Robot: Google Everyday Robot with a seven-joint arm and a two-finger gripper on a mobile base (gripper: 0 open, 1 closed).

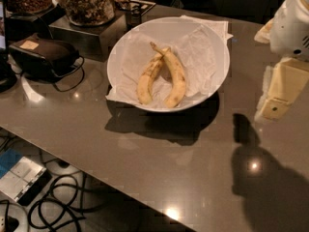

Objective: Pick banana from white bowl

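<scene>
The banana (177, 79) lay just right of a stubbier banana (147, 80) in the white bowl (145, 30), upper centre. The gripper (275, 100) hung at the right edge, well apart; it was fully open.

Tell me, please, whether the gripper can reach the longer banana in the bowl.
Probably yes: the gripper hangs right of the white bowl, nothing stands between, and the banana lies uncovered.
</scene>
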